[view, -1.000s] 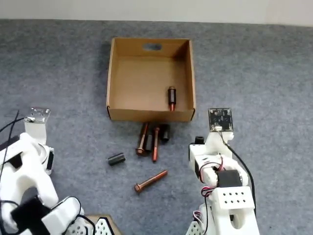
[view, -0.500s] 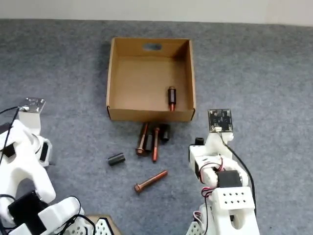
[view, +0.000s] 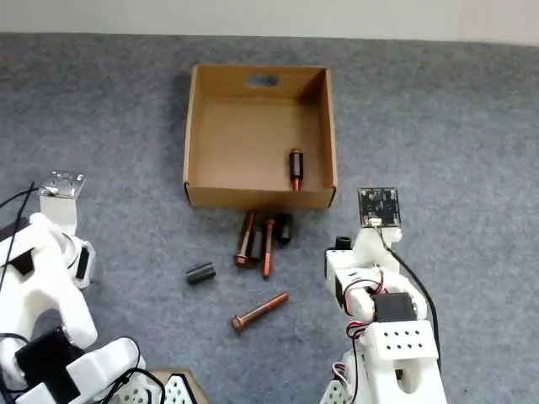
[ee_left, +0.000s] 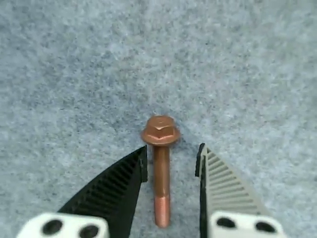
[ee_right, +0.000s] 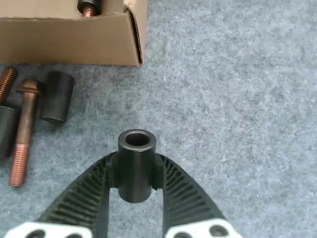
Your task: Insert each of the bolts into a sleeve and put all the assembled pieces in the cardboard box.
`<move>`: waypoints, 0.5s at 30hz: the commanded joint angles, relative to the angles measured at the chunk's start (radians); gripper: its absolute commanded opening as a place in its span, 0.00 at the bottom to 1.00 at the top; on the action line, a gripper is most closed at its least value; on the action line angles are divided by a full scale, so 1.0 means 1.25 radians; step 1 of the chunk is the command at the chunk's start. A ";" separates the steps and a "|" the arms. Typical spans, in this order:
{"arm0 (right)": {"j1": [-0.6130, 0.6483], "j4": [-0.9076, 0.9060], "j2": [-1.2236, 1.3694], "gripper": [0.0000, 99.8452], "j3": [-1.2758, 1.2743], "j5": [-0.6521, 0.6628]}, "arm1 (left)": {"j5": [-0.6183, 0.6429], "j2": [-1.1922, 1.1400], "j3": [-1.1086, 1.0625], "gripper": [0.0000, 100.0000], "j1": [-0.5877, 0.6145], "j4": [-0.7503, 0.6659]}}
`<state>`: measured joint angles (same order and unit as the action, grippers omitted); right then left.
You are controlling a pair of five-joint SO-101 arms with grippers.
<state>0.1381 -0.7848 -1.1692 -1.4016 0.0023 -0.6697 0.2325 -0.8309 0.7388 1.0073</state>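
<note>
Sleeve [ee_right: 136, 148] clamped in right pincer [ee_right: 135, 161], bolt [ee_left: 160, 135] within open left pincer [ee_left: 172, 148]

Bright, even, soft light across high view, overhead source by my read. Thin soft shadow on carpet [view: 438, 109] along box [view: 253, 199] front wall, at its 6 o'clock. Left wrist view: I see dull sheen on bolt [ee_left: 160, 133] head, soft shadow at its 3 o'clock. Right wrist view: pale sheen on sleeve [ee_right: 136, 166] rim and side, and I note dark band under box wall.
</note>
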 commanded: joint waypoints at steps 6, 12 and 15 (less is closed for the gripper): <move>-0.009 0.014 -0.009 0.01 0.003 -0.006 | -0.004 -0.003 -0.010 0.19 -0.010 -0.007; -0.009 0.014 -0.009 0.01 0.003 -0.006 | -0.004 -0.003 -0.009 0.19 -0.010 -0.007; -0.009 0.014 -0.009 0.01 0.003 -0.006 | -0.004 -0.004 -0.013 0.19 -0.010 -0.007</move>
<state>0.1381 -0.7848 -1.1692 -1.4016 0.0023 -0.6697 0.2294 -0.8508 0.7388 1.0073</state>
